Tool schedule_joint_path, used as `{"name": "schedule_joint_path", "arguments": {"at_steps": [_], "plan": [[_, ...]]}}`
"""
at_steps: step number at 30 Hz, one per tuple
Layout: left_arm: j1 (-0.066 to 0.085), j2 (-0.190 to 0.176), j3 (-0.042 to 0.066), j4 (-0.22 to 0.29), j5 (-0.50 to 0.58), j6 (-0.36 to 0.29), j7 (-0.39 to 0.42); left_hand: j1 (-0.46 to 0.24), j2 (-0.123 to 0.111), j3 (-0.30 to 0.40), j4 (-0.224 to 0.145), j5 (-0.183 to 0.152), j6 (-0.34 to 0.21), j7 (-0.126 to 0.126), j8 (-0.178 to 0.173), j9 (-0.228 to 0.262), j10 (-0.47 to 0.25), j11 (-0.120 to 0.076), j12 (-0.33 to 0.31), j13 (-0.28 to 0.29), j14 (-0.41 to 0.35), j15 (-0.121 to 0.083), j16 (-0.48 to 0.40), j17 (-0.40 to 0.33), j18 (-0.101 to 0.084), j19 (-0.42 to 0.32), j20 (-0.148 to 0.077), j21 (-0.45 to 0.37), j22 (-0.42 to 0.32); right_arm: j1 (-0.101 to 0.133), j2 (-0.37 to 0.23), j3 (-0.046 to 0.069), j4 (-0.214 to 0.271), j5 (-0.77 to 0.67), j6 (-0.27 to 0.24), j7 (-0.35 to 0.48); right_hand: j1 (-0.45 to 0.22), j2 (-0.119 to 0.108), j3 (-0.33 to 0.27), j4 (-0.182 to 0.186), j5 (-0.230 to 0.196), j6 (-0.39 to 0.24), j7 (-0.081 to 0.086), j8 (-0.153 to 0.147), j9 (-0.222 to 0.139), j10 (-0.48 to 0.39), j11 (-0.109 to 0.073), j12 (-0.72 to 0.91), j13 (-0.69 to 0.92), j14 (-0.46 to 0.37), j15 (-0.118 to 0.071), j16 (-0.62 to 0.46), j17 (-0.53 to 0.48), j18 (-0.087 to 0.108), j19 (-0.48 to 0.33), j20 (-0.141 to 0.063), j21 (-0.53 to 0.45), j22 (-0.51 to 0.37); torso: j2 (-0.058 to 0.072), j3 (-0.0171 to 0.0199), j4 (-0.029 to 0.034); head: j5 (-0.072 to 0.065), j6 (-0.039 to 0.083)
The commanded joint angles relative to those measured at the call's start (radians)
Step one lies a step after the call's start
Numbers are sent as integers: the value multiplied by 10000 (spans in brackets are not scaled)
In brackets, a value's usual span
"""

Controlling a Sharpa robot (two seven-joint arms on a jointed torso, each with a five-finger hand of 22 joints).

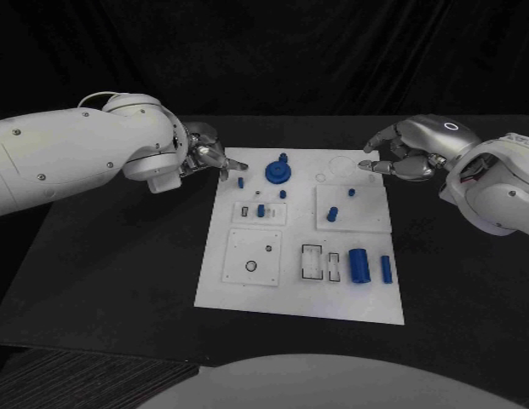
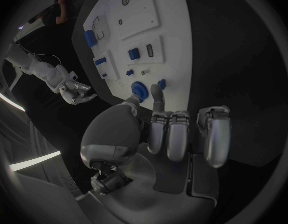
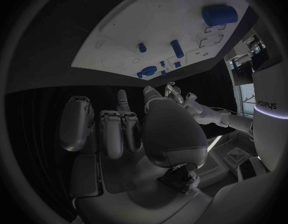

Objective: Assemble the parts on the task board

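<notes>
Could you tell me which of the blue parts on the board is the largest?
The ridged blue cylinder lying near the task board's front right corner. It is longer and thicker than the slim blue bar beside it, and bulkier than the round gear-like part at the far end.

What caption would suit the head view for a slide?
Two robot hands, left and right, hover at the far corners of a white task board dotted with blue parts.

Blue parts dot the white task board on the black table.
</notes>
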Motion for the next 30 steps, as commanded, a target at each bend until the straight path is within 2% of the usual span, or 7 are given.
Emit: {"name": "schedule_joint_path", "arguments": {"at_steps": [1,5,11,14,21,30], "plan": [[24,224,8,-384,4,408,216,244,39,-25,-84,78,-165,14,15,67,1072,-64,-5,2623,1057,-75,27,2633,18,197,-75,16,2035,-23,10,6,-8,-23,-1,-129,67,-21,-40,6,38,89,6,-28,-11,1049,66,36,2635,969,54,-56,2434,56,-87,-4,-49,1718,-5,2,10,-2,-2],[1,490,7,-816,4,504,309,304,51,-33,-105,98,-226,26,-9,87,1072,-56,-5,2623,1057,-71,27,2633,23,182,-74,-4,2028,-24,24,6,-7,-23,23,-127,68,-20,-40,6,40,89,6,-28,-11,1049,66,36,2635,969,54,-56,2434,56,-87,-4,-48,1719,-1,-22,8,-8,-2],[-32,802,6,-1289,4,509,476,438,66,-54,-158,150,-373,63,-85,112,1072,-27,-5,2623,1057,-48,27,2633,32,149,-60,-46,2016,-25,24,6,-4,-23,27,-123,68,-20,-40,6,40,89,6,-28,-11,1049,66,36,2635,969,54,-56,2434,56,-87,-4,-48,1719,-7,-14,-8,7,-2],[-48,950,6,-1499,4,558,545,539,71,-65,-210,205,-470,91,-134,130,1072,-2,-5,2623,1057,-27,27,2633,37,129,-45,-71,2010,-25,23,5,-1,-23,32,-126,68,-20,-40,6,40,89,6,-28,-11,1049,66,36,2635,969,54,-56,2434,56,-87,-4,-48,1719,-1,-30,-2,22,-2],[-150,1213,6,-1817,4,767,660,638,75,-100,-261,240,-653,152,-223,153,1072,47,-5,2623,1057,13,27,2633,48,89,-14,-121,1996,-26,41,5,-4,-23,29,-122,68,-20,-40,6,40,89,6,-28,-11,1049,66,36,2635,969,54,-56,2434,56,-87,-4,-48,1719,0,-22,-22,29,-2],[-286,1437,6,-2162,4,1006,696,666,104,-178,-248,197,-880,242,-417,93,1072,125,-5,2623,1057,81,27,2633,60,45,43,-175,1986,-27,37,5,-6,-23,32,-121,68,-20,-40,6,40,89,6,-28,-11,1049,66,36,2635,969,54,-56,2434,56,-87,-4,-48,1719,2,4,-8,-13,-2]]}}
